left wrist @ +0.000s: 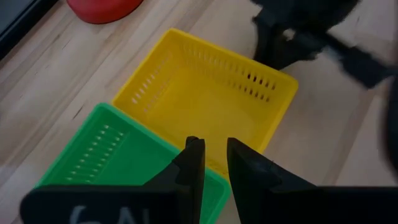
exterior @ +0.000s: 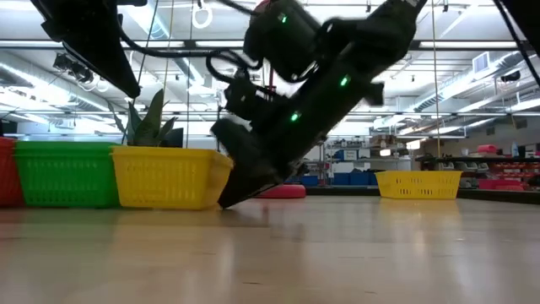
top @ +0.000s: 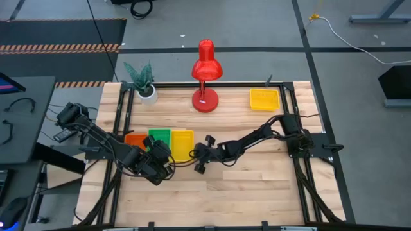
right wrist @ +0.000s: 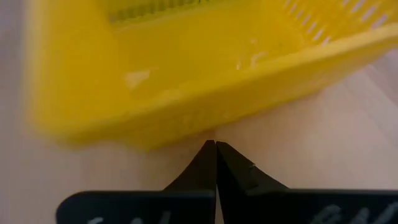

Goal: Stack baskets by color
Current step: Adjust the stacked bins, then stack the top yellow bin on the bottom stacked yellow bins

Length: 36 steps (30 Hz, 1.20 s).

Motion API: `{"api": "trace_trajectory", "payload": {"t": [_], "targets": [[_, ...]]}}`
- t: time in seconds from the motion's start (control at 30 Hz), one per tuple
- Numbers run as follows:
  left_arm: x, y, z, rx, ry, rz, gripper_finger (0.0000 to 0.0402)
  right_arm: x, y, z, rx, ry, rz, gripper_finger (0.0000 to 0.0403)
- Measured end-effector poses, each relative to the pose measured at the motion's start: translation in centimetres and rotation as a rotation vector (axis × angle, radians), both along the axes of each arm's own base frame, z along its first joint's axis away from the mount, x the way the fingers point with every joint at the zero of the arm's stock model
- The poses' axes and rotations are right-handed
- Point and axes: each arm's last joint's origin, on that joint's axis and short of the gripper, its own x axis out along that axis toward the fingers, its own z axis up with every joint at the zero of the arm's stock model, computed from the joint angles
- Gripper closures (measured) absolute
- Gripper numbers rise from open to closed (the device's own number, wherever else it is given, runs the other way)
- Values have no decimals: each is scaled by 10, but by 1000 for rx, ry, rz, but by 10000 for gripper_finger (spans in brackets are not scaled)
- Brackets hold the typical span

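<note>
High view. Three baskets stood side by side in a row left of the table's centre: an orange basket [top: 134,139] at the nine o'clock end, a green basket [top: 160,136] in the middle and a yellow basket [top: 183,144] at the three o'clock end, the neighbours touching or nearly so. A second yellow basket [top: 264,99] stood well apart, toward one o'clock of the table [top: 257,192], near its far edge. A red desk lamp [top: 206,77] stood at twelve o'clock, with a small potted plant [top: 142,80] at about eleven o'clock.

The left gripper [top: 162,153] hung over the near edge of the green basket. In the left wrist view its fingers [left wrist: 193,165] stood slightly apart with a narrow gap between them and pinched nothing; below them lay the green basket [left wrist: 118,155] and, beyond it, the yellow basket [left wrist: 205,99].

The right gripper [top: 201,152] lay just at the three o'clock side of the row's yellow basket. In the right wrist view its fingers [right wrist: 205,163] were pressed together with nothing between them, their tips at the outside of the yellow basket's [right wrist: 186,81] wall, which crossed the upper part of the frame.

Low view. The row appeared as orange [exterior: 7,173], green [exterior: 63,173] and yellow [exterior: 169,176] walls; the right gripper [exterior: 240,192] met the table just beside the yellow one, and the far yellow basket [exterior: 419,183] stood apart.
</note>
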Motion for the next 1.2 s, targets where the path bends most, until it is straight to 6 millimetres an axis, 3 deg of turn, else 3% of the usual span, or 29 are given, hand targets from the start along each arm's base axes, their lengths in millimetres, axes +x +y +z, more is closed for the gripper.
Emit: {"api": "trace_trajectory", "payload": {"t": [0.27,0.37,0.47,0.63,0.8,1.0,1.2], "targets": [[0,-1,-1,-24,15,-8,335,-31,18,42,-94,113,40,398],[-2,-4,-1,-31,18,-21,334,-59,29,55,-213,120,60,398],[-4,-8,-1,-35,14,-33,334,-100,26,62,-274,137,32,397],[-6,-13,1,-12,-42,-26,340,-169,-4,71,-229,93,-112,395],[-3,-15,3,20,-113,-19,341,-213,-50,88,-149,4,-362,378],[0,-14,5,52,-143,-17,344,-235,-104,110,-102,-43,-580,320],[0,-13,5,54,-141,-18,344,-239,-144,99,-2,25,-710,254]]}}
